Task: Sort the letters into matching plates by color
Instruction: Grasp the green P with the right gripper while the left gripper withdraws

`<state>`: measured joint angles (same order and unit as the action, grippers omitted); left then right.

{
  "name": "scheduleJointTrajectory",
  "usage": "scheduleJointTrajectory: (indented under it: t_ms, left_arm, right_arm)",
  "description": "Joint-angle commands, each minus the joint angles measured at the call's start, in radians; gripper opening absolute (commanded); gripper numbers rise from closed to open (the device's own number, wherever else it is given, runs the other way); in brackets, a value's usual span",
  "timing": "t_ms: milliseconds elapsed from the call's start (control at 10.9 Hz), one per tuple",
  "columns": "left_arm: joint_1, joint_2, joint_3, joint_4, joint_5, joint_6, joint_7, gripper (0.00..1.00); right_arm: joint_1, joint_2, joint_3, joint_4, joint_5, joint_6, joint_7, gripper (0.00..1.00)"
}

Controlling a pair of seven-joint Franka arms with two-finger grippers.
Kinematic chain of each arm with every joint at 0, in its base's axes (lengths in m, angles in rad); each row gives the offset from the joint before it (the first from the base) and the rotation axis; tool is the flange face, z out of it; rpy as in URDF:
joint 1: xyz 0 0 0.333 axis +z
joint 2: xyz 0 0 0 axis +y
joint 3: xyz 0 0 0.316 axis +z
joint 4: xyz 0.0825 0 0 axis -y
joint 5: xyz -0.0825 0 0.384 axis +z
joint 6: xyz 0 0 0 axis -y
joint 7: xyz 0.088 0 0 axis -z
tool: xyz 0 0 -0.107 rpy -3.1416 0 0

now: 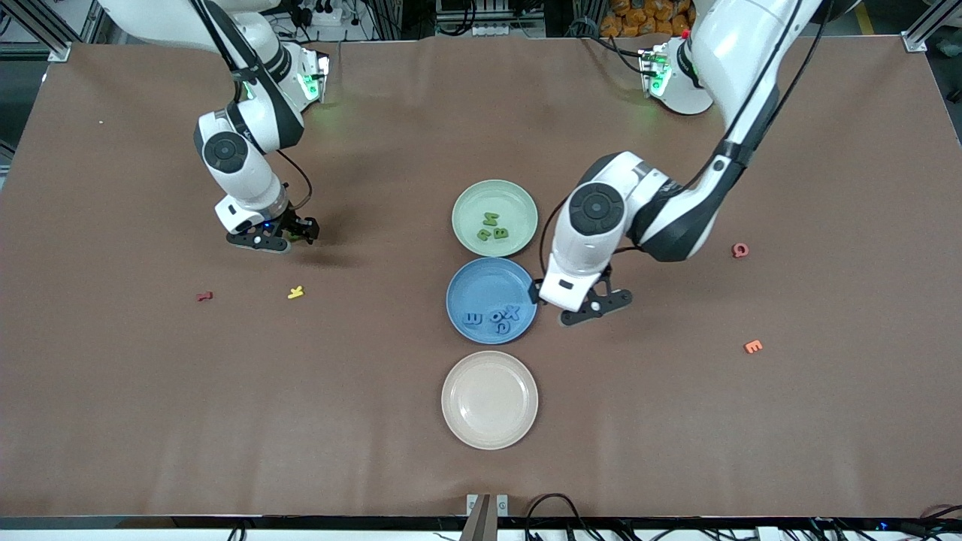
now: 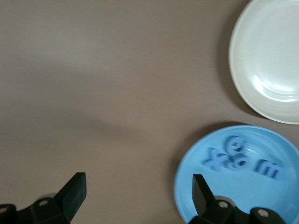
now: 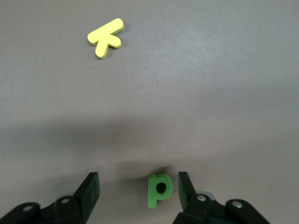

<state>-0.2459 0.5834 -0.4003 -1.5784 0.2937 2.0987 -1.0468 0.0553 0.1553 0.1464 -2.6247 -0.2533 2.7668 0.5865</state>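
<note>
Now right gripper [image 3: 138, 193] open astride green letter [image 3: 159, 189]; left gripper [image 2: 139, 193] wide, empty.

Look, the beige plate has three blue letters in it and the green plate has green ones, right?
Not quite. The beige plate is bare; the blue letters lie in the blue plate, as the front view shows. The green plate does hold green letters.

Blue plate [image 2: 243, 196] and cream plate [image 2: 266, 65] both cut off by the left wrist view's edge. Green letter [image 3: 159, 189] hidden under the right gripper [image 1: 289, 233] from the front. Dark red letter [image 1: 204, 296] too small to read.
</note>
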Motion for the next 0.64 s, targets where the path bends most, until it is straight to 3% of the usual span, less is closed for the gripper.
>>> scheduleJointTrajectory:
  t_ms: [0,552]
  left_arm:
    - [0.054,-0.057,-0.008,-0.012,-0.004,-0.080,0.097,1.00]
    - [0.210,-0.151,-0.009,-0.032,-0.152,-0.235,0.344,1.00]
  right_arm:
    - [-0.025,-0.033,-0.004,-0.049,-0.006,0.030,-0.013,0.68]
    - [-0.046,0.006,-0.007,-0.047,-0.007,0.045,-0.013,0.62]
